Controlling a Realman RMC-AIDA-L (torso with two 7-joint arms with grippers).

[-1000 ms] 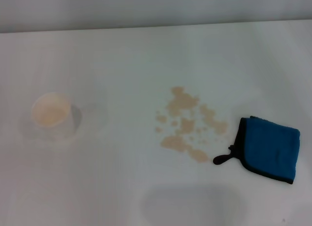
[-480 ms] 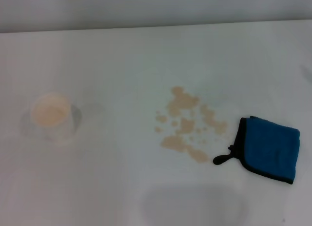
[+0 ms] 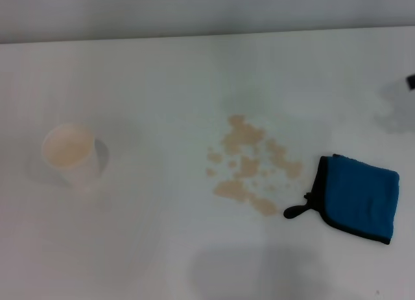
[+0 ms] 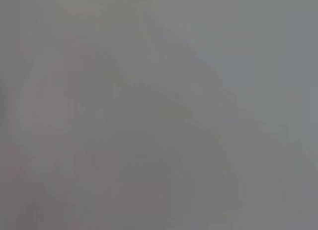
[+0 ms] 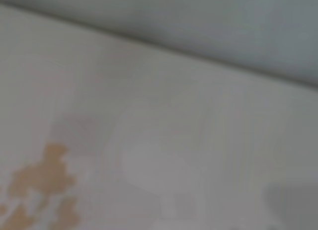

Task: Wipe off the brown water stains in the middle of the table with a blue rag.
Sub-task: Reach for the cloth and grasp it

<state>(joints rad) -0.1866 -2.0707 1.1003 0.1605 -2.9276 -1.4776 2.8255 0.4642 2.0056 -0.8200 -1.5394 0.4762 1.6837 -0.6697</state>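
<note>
The brown water stains (image 3: 249, 165) lie as a cluster of tan blotches in the middle of the white table (image 3: 194, 73). Just to their right, flat on the table, is the blue rag (image 3: 360, 197), with black edging and a black loop tab pointing at the stains. Nothing touches the rag. A small dark tip of my right gripper (image 3: 410, 81) pokes in at the right edge, well beyond the rag and above the table. The right wrist view shows part of the stains (image 5: 39, 183) and the table's far edge. My left gripper is out of view, and the left wrist view shows only grey.
A white paper cup (image 3: 70, 154) holding pale liquid stands at the left of the table, far from the stains. A soft shadow (image 3: 395, 112) falls on the table below the right arm's tip.
A dark tip of the right arm has come into the head view at the right edge, with its shadow on the table. Rag, stains and cup have not moved.
</note>
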